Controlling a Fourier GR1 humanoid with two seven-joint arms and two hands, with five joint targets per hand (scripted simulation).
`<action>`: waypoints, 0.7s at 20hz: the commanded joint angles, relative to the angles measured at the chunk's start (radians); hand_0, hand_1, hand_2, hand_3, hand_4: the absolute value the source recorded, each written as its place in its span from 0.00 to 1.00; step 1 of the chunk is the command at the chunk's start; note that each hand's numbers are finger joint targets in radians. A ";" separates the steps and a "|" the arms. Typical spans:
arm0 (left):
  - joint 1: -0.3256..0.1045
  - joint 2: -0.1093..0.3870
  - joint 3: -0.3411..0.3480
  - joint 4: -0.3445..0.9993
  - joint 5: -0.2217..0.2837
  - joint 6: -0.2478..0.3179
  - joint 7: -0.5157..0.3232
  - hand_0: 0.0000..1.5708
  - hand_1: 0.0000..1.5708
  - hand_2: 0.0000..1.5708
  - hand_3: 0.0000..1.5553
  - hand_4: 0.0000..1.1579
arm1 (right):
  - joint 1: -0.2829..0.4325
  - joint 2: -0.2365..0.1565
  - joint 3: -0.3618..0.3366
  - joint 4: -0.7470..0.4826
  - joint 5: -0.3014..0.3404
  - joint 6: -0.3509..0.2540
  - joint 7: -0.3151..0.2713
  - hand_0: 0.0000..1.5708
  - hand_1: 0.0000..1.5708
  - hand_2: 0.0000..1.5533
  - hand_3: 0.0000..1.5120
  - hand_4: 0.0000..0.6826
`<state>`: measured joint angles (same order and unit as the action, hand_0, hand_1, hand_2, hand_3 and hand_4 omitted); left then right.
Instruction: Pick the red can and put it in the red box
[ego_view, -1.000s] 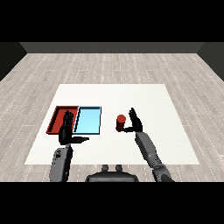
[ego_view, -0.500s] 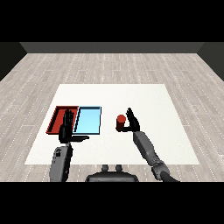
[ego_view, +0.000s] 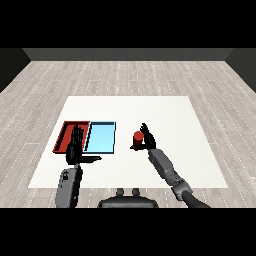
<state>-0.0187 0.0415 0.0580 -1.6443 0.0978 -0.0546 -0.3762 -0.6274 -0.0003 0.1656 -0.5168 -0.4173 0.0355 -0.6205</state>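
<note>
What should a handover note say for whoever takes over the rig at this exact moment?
Right hand: at the red can, fingers not yet closed round it; the can looks upright on the table, right of the trays.
Left hand: open, fingers straight, holding nothing, in front of the red tray.
Light blue tray: between red tray and can.
Done: reach to the can.
Left: lift it, carry it past the blue tray, set it in the red tray.

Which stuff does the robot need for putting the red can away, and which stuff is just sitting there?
Needed for the job:
small red cylindrical can
flat red tray
right hand, beside the can

Just lying about:
flat light blue tray
left hand, open over the red tray's near edge
white table
</note>
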 joint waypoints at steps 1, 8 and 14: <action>0.029 0.008 0.011 0.015 0.009 -0.022 -0.036 0.00 0.00 0.00 0.00 0.00 | -0.009 0.000 0.042 0.089 -0.042 0.018 -0.075 0.00 0.00 0.00 0.00 0.00; 0.015 0.009 0.025 0.053 0.009 -0.017 -0.071 0.00 0.00 0.00 0.00 0.00 | -0.088 0.000 0.090 0.138 -0.118 -0.019 -0.027 0.00 0.00 0.00 0.00 0.00; -0.023 -0.003 0.021 0.095 0.007 -0.010 -0.078 0.00 0.00 0.00 0.00 0.00 | -0.115 0.000 0.126 0.119 -0.123 -0.117 0.021 0.00 0.00 0.00 0.00 0.00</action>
<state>-0.0282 0.0429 0.0689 -1.6014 0.0965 -0.0555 -0.4169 -0.7154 -0.0001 0.2565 -0.4127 -0.5152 -0.0145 -0.6203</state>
